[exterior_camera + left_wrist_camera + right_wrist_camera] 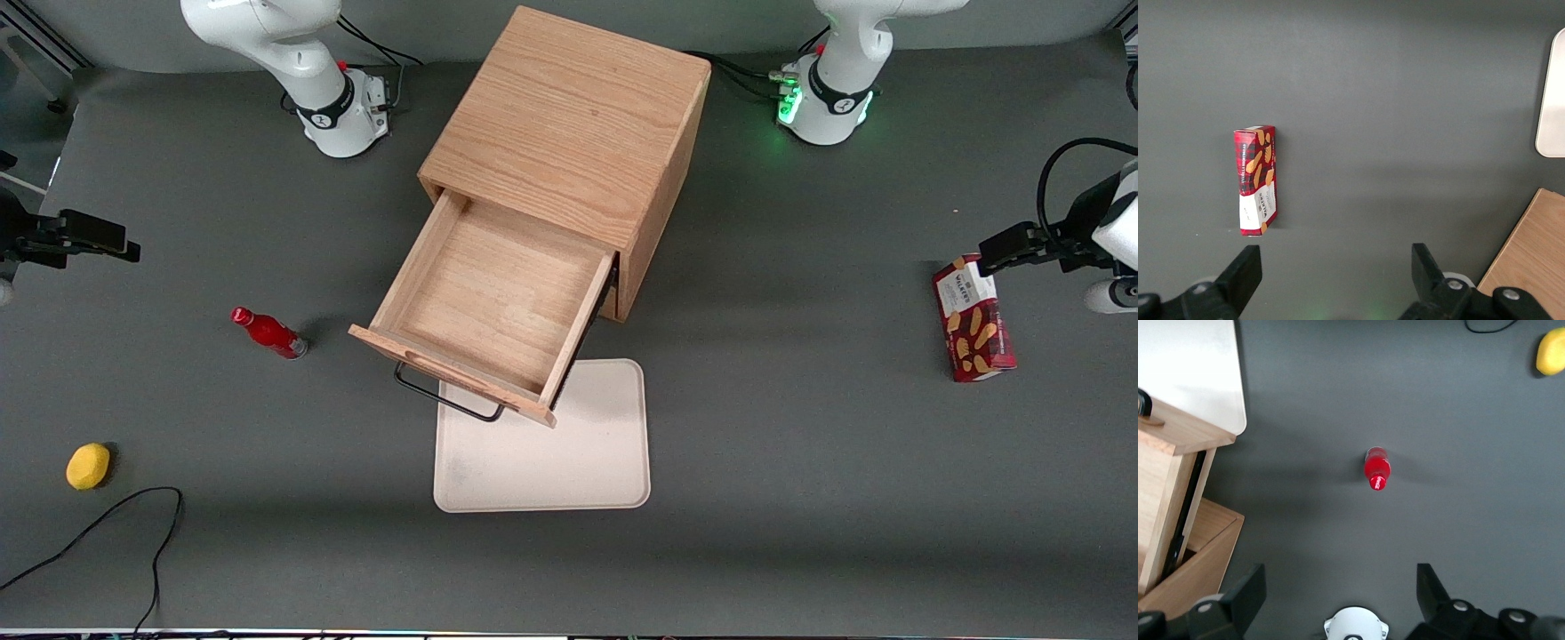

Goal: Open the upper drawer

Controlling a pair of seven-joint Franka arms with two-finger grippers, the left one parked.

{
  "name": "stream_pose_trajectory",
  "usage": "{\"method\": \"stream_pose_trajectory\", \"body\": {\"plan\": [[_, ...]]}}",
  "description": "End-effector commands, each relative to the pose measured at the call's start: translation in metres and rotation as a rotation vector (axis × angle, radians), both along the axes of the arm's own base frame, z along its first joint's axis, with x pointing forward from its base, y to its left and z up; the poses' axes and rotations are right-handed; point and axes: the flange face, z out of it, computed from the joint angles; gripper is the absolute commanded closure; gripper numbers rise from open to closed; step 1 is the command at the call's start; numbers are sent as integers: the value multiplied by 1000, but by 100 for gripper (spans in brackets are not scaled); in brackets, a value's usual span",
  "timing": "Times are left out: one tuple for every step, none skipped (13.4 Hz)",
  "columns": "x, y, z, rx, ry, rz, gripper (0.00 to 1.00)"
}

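Observation:
The oak cabinet stands mid-table. Its upper drawer is pulled far out toward the front camera, and its bare wooden inside shows. The thin black bar handle hangs over a white tray. My gripper hovers toward the working arm's end of the table, well apart from the drawer and holding nothing. In the right wrist view the gripper is open, its fingers spread wide above bare mat, with the drawer's front corner beside them.
A white tray lies in front of the cabinet, partly under the drawer. A red bottle stands on the mat near my gripper. Nearer the camera are a yellow lemon and a black cable. A red cookie box lies toward the parked arm's end.

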Motion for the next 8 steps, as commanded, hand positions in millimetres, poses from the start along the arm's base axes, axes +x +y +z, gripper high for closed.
{"method": "stream_pose_trajectory", "body": {"plan": [[-3,14,-15,-47,-18,-10,0],[-7,16,-22,-41,-22,-5,0],[-13,19,-24,-33,-40,2,0],[-23,17,-26,-25,-53,-14,0],[-36,14,-27,-12,-72,-15,0],[-50,4,-28,2,-94,-28,0],[-63,-8,-24,11,-114,-42,0],[-74,-3,-18,7,-120,-28,0]]}}
